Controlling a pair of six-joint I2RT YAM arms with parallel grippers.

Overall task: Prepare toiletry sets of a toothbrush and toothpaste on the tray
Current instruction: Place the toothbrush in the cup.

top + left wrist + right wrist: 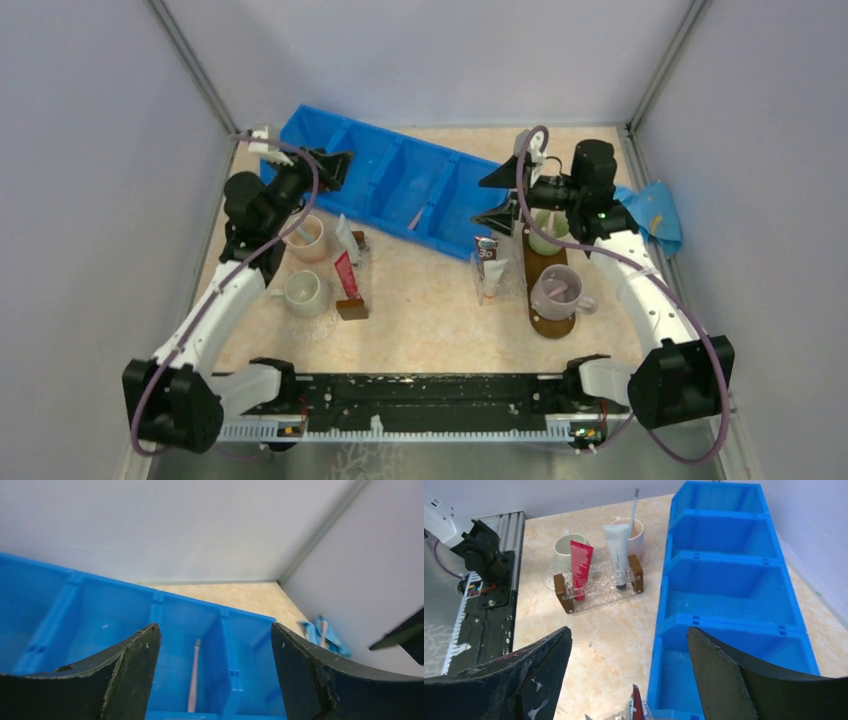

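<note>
Toothbrush in pale pink (193, 680): lies alone in one compartment of a long blue bin (100, 625), framed between the left gripper's fingers in the left wrist view. Left gripper (335, 165): hangs above the bin's left end, jaws spread wide, nothing between them. Right gripper (628, 635): hangs near the bin's opposite end, equally wide apart, gripping nothing.

Tray (552, 327): a dark brown oval board on the right side of the table (430, 320), close to the right arm. Carries a lilac mug (555, 290) with a pale stick resting in it. At the far end, a pale green cup (543, 235), partly hidden by the arm. Just left of the tray and off the board, two toothpaste tubes in a clear rack, one dark and red, one white.

On the left side of the table, well apart from the tray, a clear rack (596, 587) with brown end blocks, bearing a red tube (580, 570) and a white tube (618, 555) side by side. Behind the rack in the right wrist view, a peach mug (636, 532) with a pale toothbrush (635, 502) standing in it, and next to that a pale mug (564, 547).

By the right wall, a crumpled blue packet (655, 215).
</note>
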